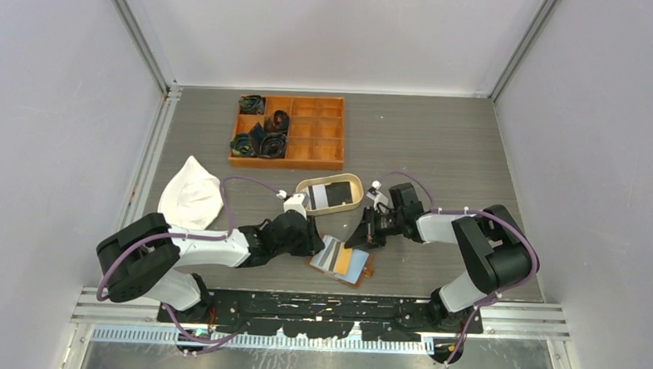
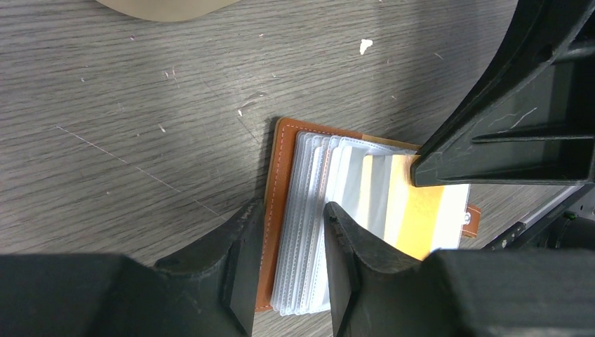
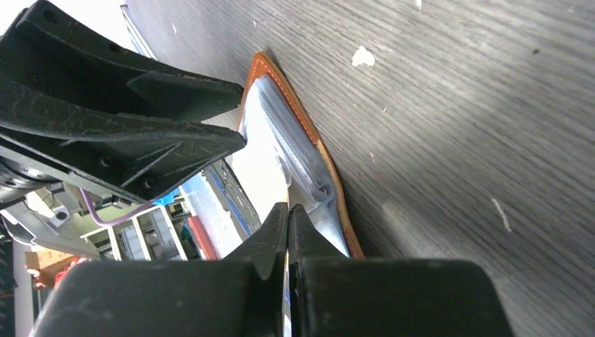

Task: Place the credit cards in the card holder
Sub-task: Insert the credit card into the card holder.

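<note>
The brown leather card holder (image 1: 328, 254) lies open on the table between both arms, its clear sleeves fanned out (image 2: 309, 232). My left gripper (image 2: 291, 207) stands partly open over its left edge, one finger (image 2: 242, 253) on the stitched cover (image 2: 281, 175) and the other on the sleeves. My right gripper (image 3: 288, 210) is shut on a thin card seen edge-on. That card's yellow face (image 2: 415, 217) lies over the sleeves under the right fingertip. Two more credit cards, one white-grey (image 1: 320, 195) and one black (image 1: 339, 191), lie in the oval beige tray (image 1: 357, 187).
An orange compartmented box (image 1: 309, 132) with dark coiled items stands at the back. A white cloth (image 1: 191, 194) lies at the left. The holder's snap tab (image 2: 473, 219) sticks out on its right side. In the top view the two grippers (image 1: 314, 238) (image 1: 361, 238) are close together.
</note>
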You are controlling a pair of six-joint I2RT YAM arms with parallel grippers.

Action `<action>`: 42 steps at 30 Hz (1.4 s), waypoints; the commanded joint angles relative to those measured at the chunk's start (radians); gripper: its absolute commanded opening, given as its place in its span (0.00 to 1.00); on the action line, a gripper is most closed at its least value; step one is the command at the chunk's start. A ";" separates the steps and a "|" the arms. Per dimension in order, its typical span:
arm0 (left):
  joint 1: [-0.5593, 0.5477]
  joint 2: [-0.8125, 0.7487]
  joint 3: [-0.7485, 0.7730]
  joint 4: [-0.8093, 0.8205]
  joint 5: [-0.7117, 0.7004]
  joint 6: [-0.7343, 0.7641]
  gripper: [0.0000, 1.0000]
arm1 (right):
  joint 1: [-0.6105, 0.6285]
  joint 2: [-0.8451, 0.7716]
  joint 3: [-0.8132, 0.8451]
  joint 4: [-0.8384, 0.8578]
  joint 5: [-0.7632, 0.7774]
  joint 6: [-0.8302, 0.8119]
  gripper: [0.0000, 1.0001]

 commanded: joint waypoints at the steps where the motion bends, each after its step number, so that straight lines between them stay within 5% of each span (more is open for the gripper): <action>1: -0.004 0.022 -0.015 -0.047 0.043 0.017 0.38 | 0.006 0.031 -0.005 0.134 0.099 0.063 0.03; 8: -0.004 0.008 -0.023 -0.033 0.054 0.010 0.40 | -0.008 0.034 -0.015 0.155 0.111 0.088 0.02; 13: -0.007 -0.056 -0.030 -0.044 0.053 0.024 0.50 | -0.008 0.056 -0.007 0.159 0.095 0.090 0.20; 21: -0.173 -0.173 0.128 -0.408 -0.230 0.090 0.70 | -0.008 0.059 0.002 0.139 0.088 0.079 0.22; 28: -0.330 0.047 0.383 -0.642 -0.443 0.113 0.77 | -0.008 0.060 0.006 0.131 0.084 0.075 0.22; 34: -0.359 0.264 0.613 -0.853 -0.539 0.069 0.83 | -0.007 0.066 0.009 0.125 0.080 0.069 0.22; 42: -0.358 0.373 0.715 -0.836 -0.520 0.092 0.92 | -0.008 0.070 0.013 0.117 0.075 0.065 0.22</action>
